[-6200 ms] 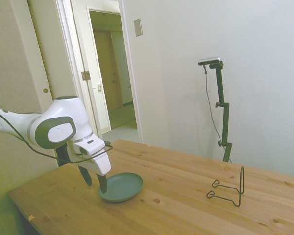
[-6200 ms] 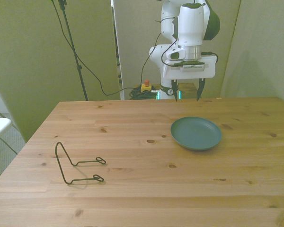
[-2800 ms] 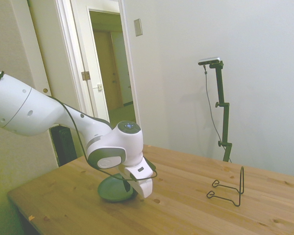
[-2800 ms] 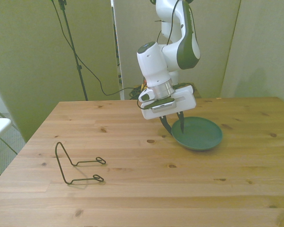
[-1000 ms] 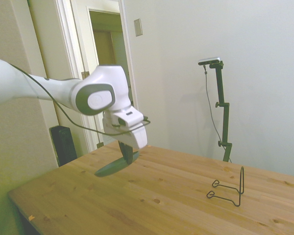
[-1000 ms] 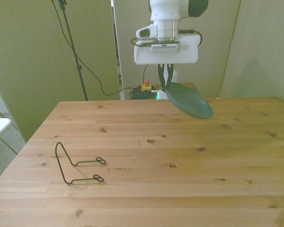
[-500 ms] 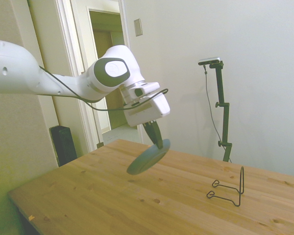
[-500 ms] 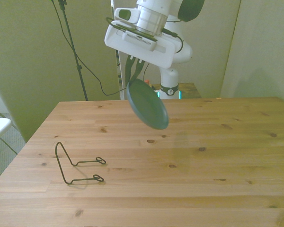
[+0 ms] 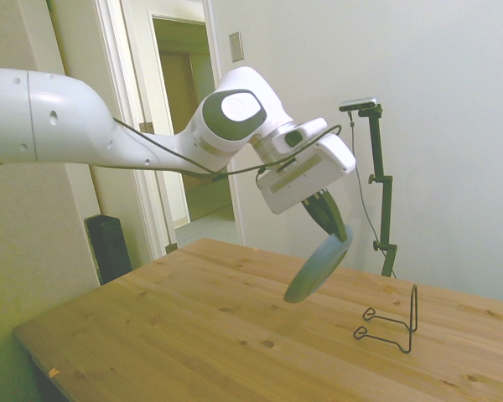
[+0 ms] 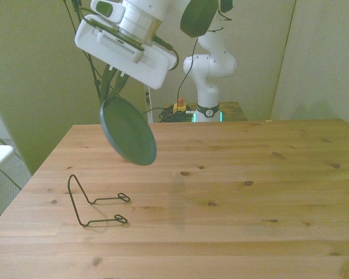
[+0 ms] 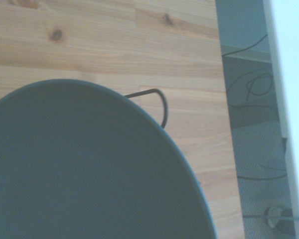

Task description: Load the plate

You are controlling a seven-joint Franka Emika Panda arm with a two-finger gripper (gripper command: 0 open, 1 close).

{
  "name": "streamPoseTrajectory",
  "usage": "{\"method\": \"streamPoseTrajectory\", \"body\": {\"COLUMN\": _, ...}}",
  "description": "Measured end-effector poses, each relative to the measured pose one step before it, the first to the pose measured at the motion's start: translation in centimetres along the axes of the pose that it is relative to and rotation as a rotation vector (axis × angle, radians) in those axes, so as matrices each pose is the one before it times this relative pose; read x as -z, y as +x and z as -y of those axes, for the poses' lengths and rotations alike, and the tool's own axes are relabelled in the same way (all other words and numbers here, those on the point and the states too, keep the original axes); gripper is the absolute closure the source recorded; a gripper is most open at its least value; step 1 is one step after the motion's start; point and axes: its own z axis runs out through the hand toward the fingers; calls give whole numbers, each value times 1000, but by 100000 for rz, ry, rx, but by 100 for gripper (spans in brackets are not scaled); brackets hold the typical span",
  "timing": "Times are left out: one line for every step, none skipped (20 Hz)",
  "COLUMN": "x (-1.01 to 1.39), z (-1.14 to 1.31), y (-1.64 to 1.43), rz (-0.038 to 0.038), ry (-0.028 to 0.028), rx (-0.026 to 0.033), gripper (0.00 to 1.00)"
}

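A white robot arm reaches out above a wooden table (image 9: 193,327), its gripper (image 9: 329,219) raised high in the air. The two fingers are closed tight on the upper rim of a round grey-green plate (image 10: 128,131), which hangs below the gripper, steeply tilted and clear of the table. Below the gripper, toward the front view's left, a thin black wire stand (image 10: 93,200) sits on the tabletop, apart from the plate. From the wrist camera, the plate (image 11: 84,169) fills most of the picture, with one wire loop of the stand (image 11: 157,102) showing past its rim.
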Motion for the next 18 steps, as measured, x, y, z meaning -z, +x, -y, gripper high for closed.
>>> {"method": "streamPoseTrajectory", "body": {"x": -683, "z": 185, "y": 694, "rz": -1095, "ry": -887, "rx": 129, "gripper": 100}}
{"method": "streamPoseTrajectory", "body": {"x": -557, "z": 279, "y": 626, "rz": -1394, "ry": -910, "rx": 286, "gripper": 100}}
{"method": "streamPoseTrajectory", "body": {"x": -379, "z": 389, "y": 478, "rz": -1510, "ry": -452, "rx": 387, "gripper": 100}}
{"method": "streamPoseTrajectory", "body": {"x": -193, "z": 533, "y": 333, "rz": -2063, "ry": -852, "rx": 1086, "gripper": 100}}
{"method": "streamPoseTrajectory", "body": {"x": -19, "z": 600, "y": 166, "rz": -2118, "ry": -858, "rx": 1480, "gripper": 100}}
{"method": "streamPoseTrajectory", "body": {"x": 163, "z": 632, "y": 45, "rz": -1781, "ry": -1024, "rx": 1654, "gripper": 100}}
{"method": "streamPoseTrajectory", "body": {"x": 335, "z": 645, "y": -29, "rz": -1922, "ry": -1179, "rx": 1710, "gripper": 100}}
{"method": "streamPoseTrajectory", "body": {"x": 448, "z": 611, "y": -11, "rz": -2056, "ry": -1062, "rx": 1447, "gripper": 100}}
{"method": "streamPoseTrajectory", "body": {"x": 513, "z": 579, "y": -10, "rz": -2119, "ry": -1353, "rx": 1133, "gripper": 100}}
{"method": "streamPoseTrajectory", "body": {"x": 380, "z": 490, "y": -56, "rz": -2357, "ry": -1781, "rx": 435, "gripper": 100}}
{"method": "streamPoseTrajectory", "body": {"x": 168, "z": 372, "y": -72, "rz": -1580, "ry": -1306, "rx": 233, "gripper": 100}}
{"method": "streamPoseTrajectory", "body": {"x": 54, "z": 179, "y": -2, "rz": -1219, "ry": -1160, "rx": 270, "gripper": 100}}
{"method": "streamPoseTrajectory", "body": {"x": -50, "z": -4, "y": 89, "rz": -875, "ry": -967, "rx": 145, "gripper": 100}}
{"method": "streamPoseTrajectory", "body": {"x": -139, "z": -172, "y": 118, "rz": -307, "ry": -584, "rx": -83, "gripper": 100}}
{"method": "streamPoseTrajectory", "body": {"x": -196, "z": -276, "y": 117, "rz": -336, "ry": -774, "rx": -12, "gripper": 100}}
{"method": "streamPoseTrajectory", "body": {"x": -233, "z": -262, "y": 104, "rz": -609, "ry": -1064, "rx": 291, "gripper": 100}}
{"method": "streamPoseTrajectory", "body": {"x": -340, "z": -274, "y": 100, "rz": -484, "ry": -938, "rx": 181, "gripper": 100}}
{"method": "streamPoseTrajectory", "body": {"x": -467, "z": -260, "y": 98, "rz": -415, "ry": -676, "rx": 67, "gripper": 100}}
